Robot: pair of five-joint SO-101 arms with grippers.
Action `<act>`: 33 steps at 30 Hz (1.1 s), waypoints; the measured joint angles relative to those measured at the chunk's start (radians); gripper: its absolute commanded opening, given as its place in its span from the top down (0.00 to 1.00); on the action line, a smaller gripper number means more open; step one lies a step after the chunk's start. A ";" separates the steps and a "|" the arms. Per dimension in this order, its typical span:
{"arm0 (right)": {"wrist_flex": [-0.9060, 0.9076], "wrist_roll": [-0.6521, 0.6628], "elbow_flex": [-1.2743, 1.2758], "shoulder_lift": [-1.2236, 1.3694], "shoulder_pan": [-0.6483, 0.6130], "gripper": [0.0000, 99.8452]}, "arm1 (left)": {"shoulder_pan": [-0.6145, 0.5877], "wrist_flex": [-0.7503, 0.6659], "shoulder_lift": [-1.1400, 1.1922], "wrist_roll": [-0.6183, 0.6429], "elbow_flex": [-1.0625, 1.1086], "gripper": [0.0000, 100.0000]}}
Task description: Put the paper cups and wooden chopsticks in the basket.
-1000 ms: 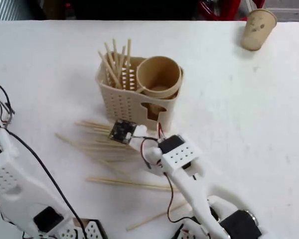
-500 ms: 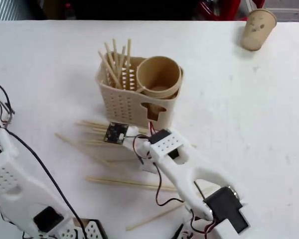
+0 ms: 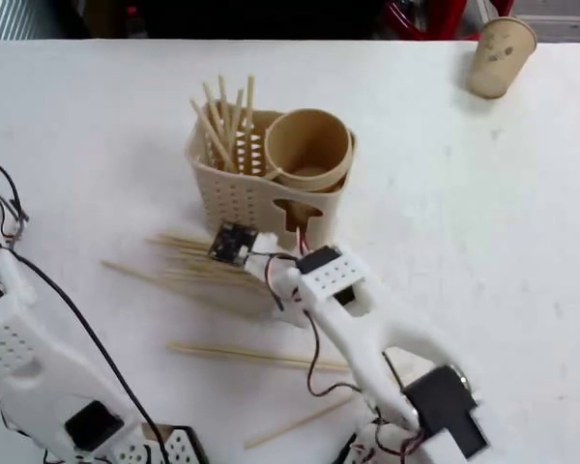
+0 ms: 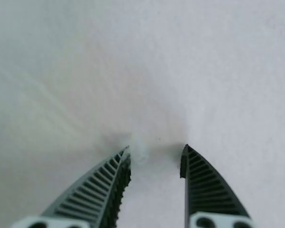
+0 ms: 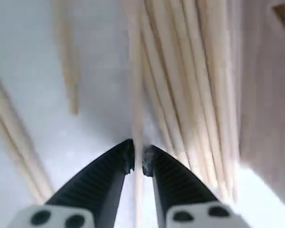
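Gaping left claw point(image 4: 154, 152); right claw point(image 5: 137, 160) tight on a chopstick point(image 5: 135, 118).

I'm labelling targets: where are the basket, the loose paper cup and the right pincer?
basket point(image 3: 234, 198), high view, perforated front wall.
loose paper cup point(image 3: 500, 56), high view, side wall.
right pincer point(image 5: 137, 154), right wrist view, between fingertips.

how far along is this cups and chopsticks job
Partway. Done: nested tan paper cups and a bunch of wooden chopsticks stand in the cream perforated plastic basket. In hand: the right gripper is closed on a single wooden chopstick beside the basket. To do: another paper cup at the far corner and the loose chopsticks lying on the white table; the left gripper is open over bare table.
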 measured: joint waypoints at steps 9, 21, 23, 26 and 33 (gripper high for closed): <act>0.181 -0.120 0.049 -0.493 -0.002 0.98 | 0.000 0.000 0.000 0.000 0.000 0.82; 0.110 -0.393 -0.516 -0.675 -0.032 0.98 | 0.000 0.000 0.002 0.000 -0.002 0.82; -0.006 -0.425 -0.552 -0.624 -0.054 0.98 | 0.000 0.000 0.002 0.000 -0.002 0.82; -0.164 -0.457 -0.560 -0.519 -0.061 0.98 | 0.000 0.000 0.011 0.000 -0.003 0.82; -0.411 -0.474 -0.565 -0.219 -0.066 0.98 | 0.002 -0.011 0.074 0.000 -0.037 0.82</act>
